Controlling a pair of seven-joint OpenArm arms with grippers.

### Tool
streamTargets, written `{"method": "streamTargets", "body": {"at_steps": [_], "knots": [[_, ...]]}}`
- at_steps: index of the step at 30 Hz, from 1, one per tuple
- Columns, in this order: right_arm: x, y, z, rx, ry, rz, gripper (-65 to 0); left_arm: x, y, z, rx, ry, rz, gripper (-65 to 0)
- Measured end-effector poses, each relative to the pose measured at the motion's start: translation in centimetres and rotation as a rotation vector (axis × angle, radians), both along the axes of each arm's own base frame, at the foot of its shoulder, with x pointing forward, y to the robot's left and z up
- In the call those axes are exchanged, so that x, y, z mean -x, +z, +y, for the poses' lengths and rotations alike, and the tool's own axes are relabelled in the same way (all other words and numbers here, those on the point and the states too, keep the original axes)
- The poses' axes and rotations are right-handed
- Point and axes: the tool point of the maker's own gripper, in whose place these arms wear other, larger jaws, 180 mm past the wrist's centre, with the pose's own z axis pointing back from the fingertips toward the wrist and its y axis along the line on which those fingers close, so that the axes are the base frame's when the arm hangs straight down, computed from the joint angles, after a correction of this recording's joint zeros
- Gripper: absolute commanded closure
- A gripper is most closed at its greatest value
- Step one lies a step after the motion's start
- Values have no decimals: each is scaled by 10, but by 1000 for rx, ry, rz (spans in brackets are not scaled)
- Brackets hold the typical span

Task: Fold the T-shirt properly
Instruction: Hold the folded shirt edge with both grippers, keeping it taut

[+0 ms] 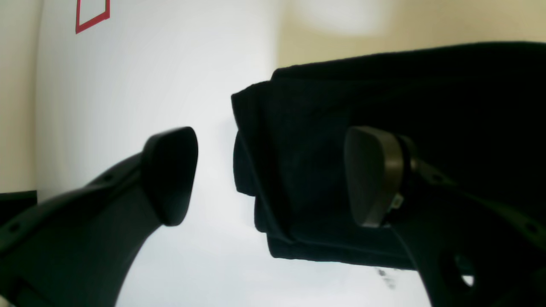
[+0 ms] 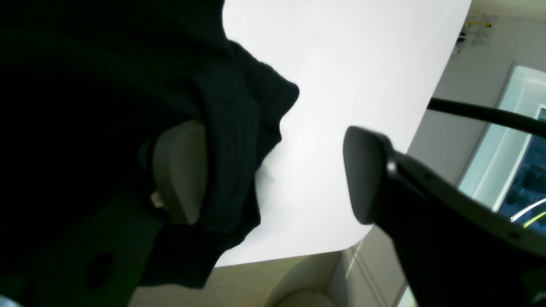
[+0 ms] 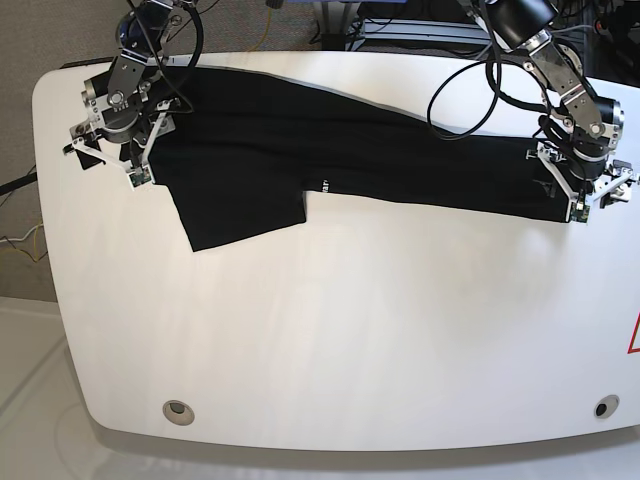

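The black T-shirt (image 3: 300, 150) lies on the white table (image 3: 330, 340) as a long folded band from back left to the right edge, with one sleeve (image 3: 240, 215) sticking forward and tiny white lettering (image 3: 327, 185) near its front edge. My left gripper (image 3: 590, 195) stands open at the band's right end. In the left wrist view the left gripper (image 1: 271, 175) straddles the T-shirt (image 1: 426, 94) corner, one finger (image 1: 371, 175) over cloth, the other over bare table. My right gripper (image 3: 105, 150) stands open at the left end; the right gripper (image 2: 273, 172) likewise straddles the T-shirt (image 2: 85, 64) edge.
A red outline mark (image 3: 634, 335) sits at the table's right edge, also seen as the red mark (image 1: 91, 15). Two round holes (image 3: 179, 409) (image 3: 601, 407) lie near the front edge. Cables (image 3: 470, 90) hang over the back right. The table's rounded corner (image 2: 354, 245) is close to the right gripper.
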Motion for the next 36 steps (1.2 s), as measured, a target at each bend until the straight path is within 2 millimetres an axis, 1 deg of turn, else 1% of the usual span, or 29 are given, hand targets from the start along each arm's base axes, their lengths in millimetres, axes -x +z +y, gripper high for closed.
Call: {"method": "streamTargets", "body": {"at_steps": [8, 16, 36], "knots": [[-8, 4, 0, 1, 0, -21, -476, 0, 0, 0, -1, 0, 0, -511], [-7, 5, -2, 4, -4, -20, -476, 5, -4, -1, 0, -4, 15, -511], [-6, 5, -3, 4, -7, -19, -476, 3, -3, -1, -1, -7, 11, -511]]}}
